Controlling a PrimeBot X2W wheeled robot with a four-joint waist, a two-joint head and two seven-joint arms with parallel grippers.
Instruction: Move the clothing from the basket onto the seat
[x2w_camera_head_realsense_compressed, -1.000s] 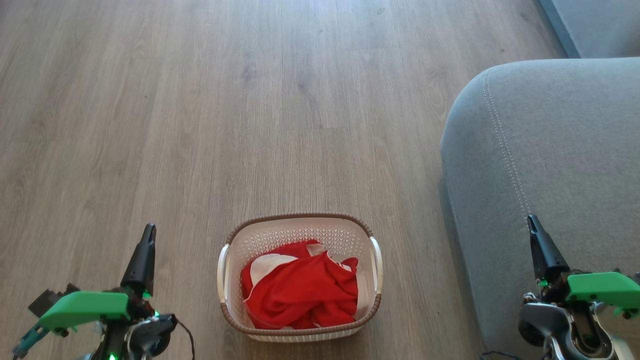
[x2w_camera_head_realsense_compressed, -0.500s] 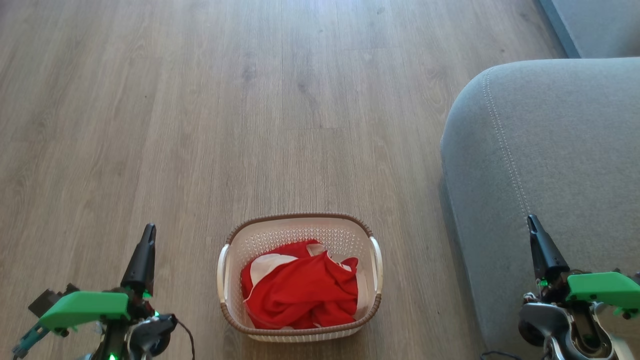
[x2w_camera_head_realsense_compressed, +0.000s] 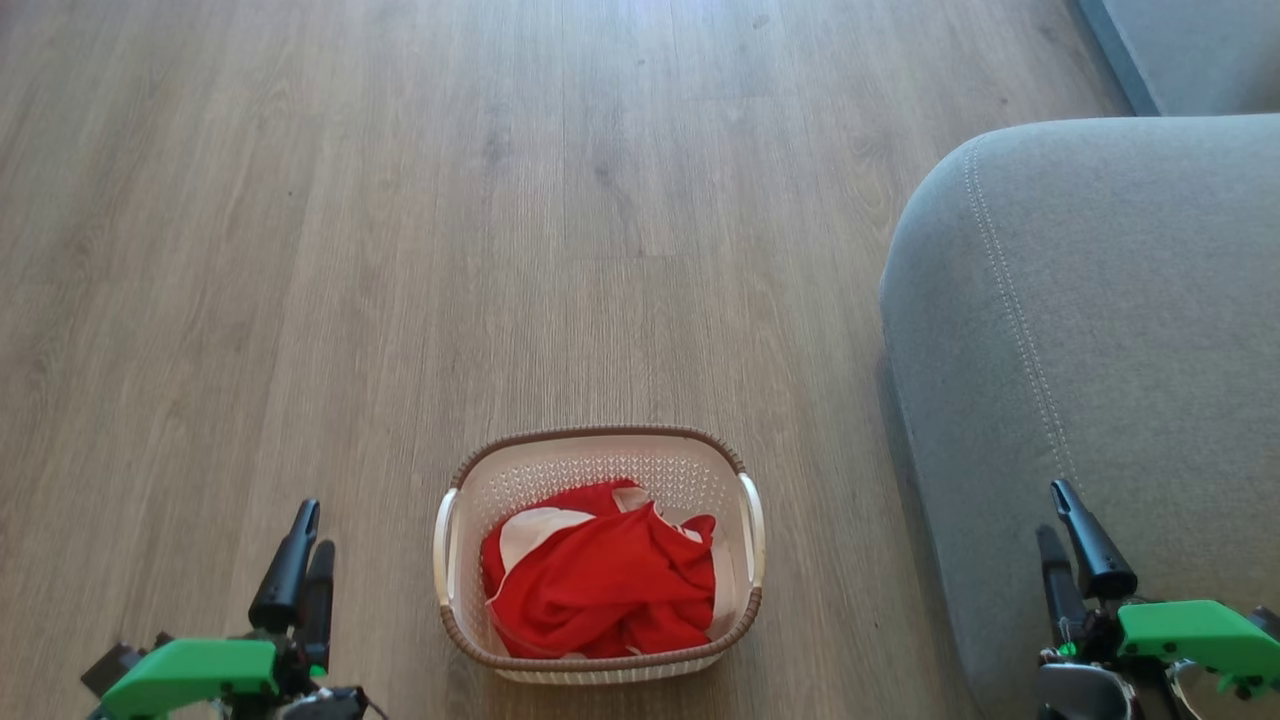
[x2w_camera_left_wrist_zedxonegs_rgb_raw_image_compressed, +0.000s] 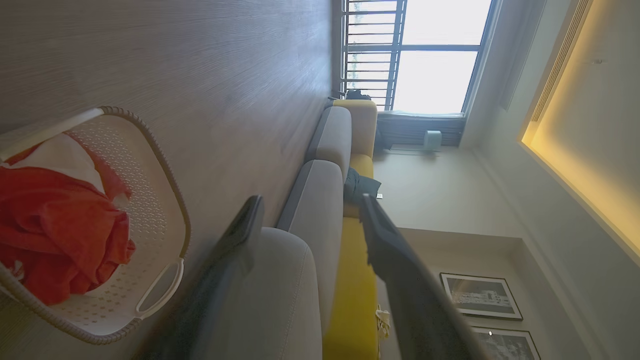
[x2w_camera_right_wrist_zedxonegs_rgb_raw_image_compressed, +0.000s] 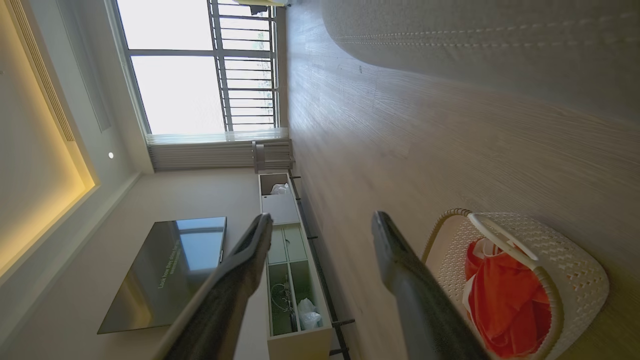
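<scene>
The cream basket with a brown rim stands on the floor at the bottom centre of the head view. The red-and-white clothing lies crumpled inside it. The grey seat is to its right. My left gripper hovers left of the basket, open and empty. My right gripper hangs open and empty over the seat. The left wrist view has the left gripper with fingers spread, and the basket and clothing at its left. In the right wrist view the right gripper is spread beside the basket.
Wood-look floor stretches around the basket. Another grey sofa section sits at the far right corner. A television and a low cabinet line the far wall, with a barred window beyond.
Both grippers have gone from shut to open, and both sit lower in the head view. The basket, clothing and seat have not moved.
</scene>
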